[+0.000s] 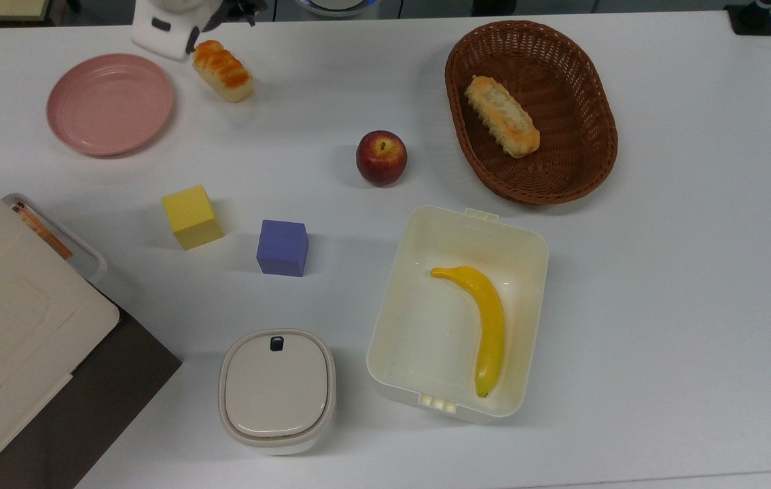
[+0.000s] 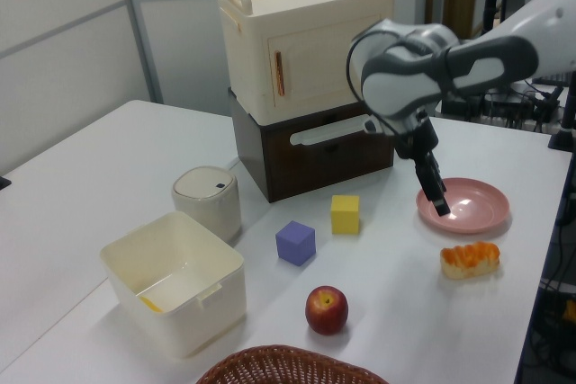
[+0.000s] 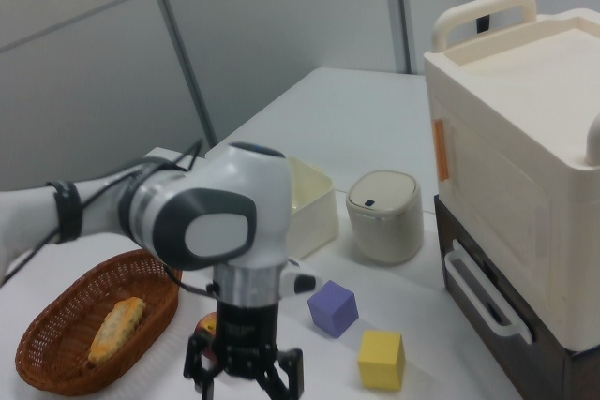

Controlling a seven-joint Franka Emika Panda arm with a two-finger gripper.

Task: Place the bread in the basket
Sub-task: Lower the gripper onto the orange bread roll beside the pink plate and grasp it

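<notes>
Orange bread (image 1: 223,70) on table (basket (image 1: 582,170) apart).

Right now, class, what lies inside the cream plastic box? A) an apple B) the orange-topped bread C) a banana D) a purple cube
C: in the top view the banana lies inside the cream box, while the apple, bread and purple cube sit on the table.

Between the bread (image 1: 223,70) and the basket (image 1: 596,170) you have open tabletop along the top view's upper edge. An apple (image 1: 381,157) sits just below that lane. A paler loaf (image 1: 501,116) already lies toward the basket's left side, leaving room mainly on the right.
</notes>
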